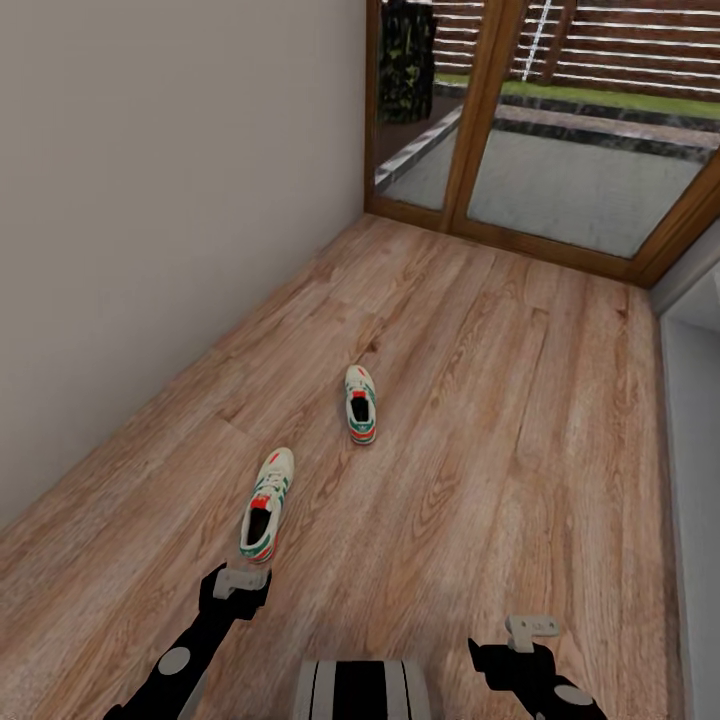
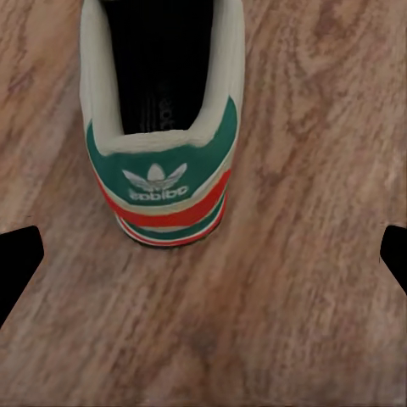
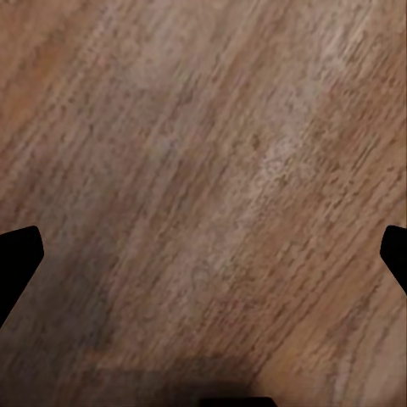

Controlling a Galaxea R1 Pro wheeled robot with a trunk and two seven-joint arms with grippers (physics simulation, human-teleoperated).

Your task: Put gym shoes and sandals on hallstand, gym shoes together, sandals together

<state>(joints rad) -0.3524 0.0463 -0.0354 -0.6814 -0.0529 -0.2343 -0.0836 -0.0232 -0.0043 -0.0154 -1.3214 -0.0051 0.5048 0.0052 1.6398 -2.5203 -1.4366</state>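
Note:
Two white gym shoes with green stripes and red-orange patches lie apart on the wood-plank corridor floor [image 1: 480, 420]. The nearer shoe [image 1: 266, 505] is just beyond my left gripper [image 1: 240, 585], with its heel toward me. The farther shoe [image 1: 360, 403] rests further up the corridor. In the left wrist view the near shoe's green and red heel [image 2: 161, 161] is close ahead of the open left gripper [image 2: 203, 259], fingertips [image 2: 17, 263] wide apart and not touching it. My right gripper [image 1: 530, 632] hangs open over bare floor [image 3: 203, 170]. The sandals and the hallstand are out of view.
A plain beige wall [image 1: 150, 200] runs along the left. A wood-framed glass door [image 1: 560, 170] closes the corridor's far end. A pale grey-white surface [image 1: 695, 470] borders the floor on the right. My own base [image 1: 360, 690] shows at the bottom.

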